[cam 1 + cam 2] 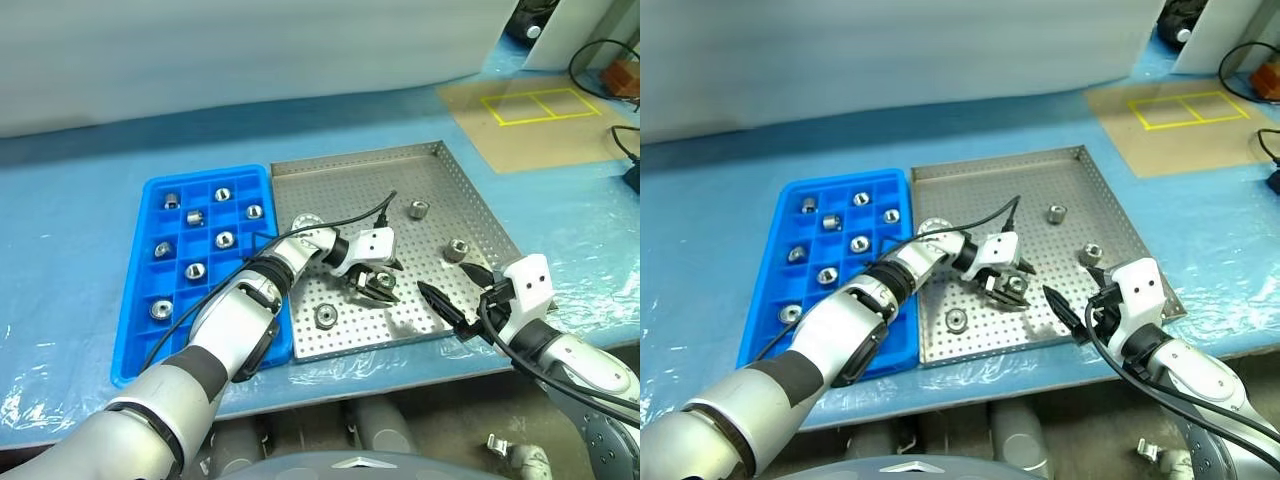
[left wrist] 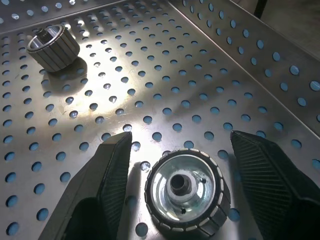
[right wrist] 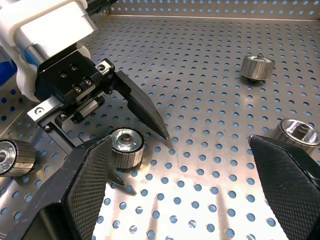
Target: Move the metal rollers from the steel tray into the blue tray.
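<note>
The steel tray (image 1: 340,185) lies right of the blue tray (image 1: 205,177), and several compartments of the blue tray hold metal rollers (image 1: 224,240). My left gripper (image 1: 378,283) is low over the steel tray's floor. It is open, its fingers (image 2: 107,175) on either side of one upright roller (image 2: 186,189) with a small gap on each side. Loose rollers lie in the steel tray at the back (image 1: 419,209), the right (image 1: 456,250), the front (image 1: 324,316) and by my left forearm (image 1: 305,220). My right gripper (image 1: 455,290) is open and empty at the tray's front right corner.
A black cable (image 1: 340,220) runs along my left arm over the steel tray. A brown board (image 1: 530,110) with a yellow taped rectangle lies at the back right, with more cables (image 1: 600,60) beyond it. The table's front edge is close below both trays.
</note>
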You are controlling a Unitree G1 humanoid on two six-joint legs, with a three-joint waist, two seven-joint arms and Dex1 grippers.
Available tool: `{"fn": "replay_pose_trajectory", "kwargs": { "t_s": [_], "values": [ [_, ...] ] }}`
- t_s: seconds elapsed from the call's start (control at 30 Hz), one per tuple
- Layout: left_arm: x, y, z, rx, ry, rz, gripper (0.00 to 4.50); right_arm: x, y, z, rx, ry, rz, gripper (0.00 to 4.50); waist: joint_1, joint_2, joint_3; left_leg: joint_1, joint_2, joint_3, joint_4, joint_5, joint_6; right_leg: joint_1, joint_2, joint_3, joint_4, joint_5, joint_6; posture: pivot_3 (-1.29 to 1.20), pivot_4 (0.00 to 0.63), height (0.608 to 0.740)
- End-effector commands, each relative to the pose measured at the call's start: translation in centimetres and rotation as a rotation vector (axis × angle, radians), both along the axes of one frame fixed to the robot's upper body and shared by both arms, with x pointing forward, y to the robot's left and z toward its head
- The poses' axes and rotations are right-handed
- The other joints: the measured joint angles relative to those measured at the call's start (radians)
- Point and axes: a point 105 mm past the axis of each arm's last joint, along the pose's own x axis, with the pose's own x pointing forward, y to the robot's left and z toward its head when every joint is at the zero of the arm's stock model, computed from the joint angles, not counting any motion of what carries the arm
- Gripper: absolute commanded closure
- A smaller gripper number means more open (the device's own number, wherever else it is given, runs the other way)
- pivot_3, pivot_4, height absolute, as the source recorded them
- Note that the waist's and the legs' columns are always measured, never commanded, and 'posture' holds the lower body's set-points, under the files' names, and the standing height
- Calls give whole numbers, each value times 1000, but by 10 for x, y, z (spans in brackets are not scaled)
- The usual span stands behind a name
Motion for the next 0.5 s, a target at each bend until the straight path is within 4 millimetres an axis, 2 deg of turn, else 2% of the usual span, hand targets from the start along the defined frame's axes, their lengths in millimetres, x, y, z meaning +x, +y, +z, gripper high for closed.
{"fn": "replay_pose_trajectory", "kwargs": {
  "t_s": [0.03,0.2,0.33,0.47,0.5],
  "values": [
    [0,-7,-2,0,-10,23,1197,1,1,12,-21,-59,7,0,-6,0,0,0,0,0,0,0,0,0,-1,0,0,0,0,-733,150,740],
    [0,-4,-13,27,18,58,1197,1,1,11,-24,-57,0,0,-32,0,0,0,-9,-1,1,-2,3,2,-7,-1,0,0,3,-732,150,740],
    [5,3,-19,56,2,99,2054,2,0,11,-27,-55,-6,0,-50,0,0,0,-9,-2,2,-3,7,4,-10,-2,-1,-1,5,-728,150,740],
    [3,7,-24,80,-17,76,2054,3,-1,9,-30,-53,-10,0,-55,0,0,1,-10,-3,3,-3,10,7,-11,-3,-3,-2,6,-725,150,740],
    [2,7,-23,77,-10,64,2218,4,-1,10,-30,-54,-8,0,-56,0,0,2,-10,-3,3,-4,8,8,-11,-3,-3,-2,6,-717,150,740]
  ]
}}
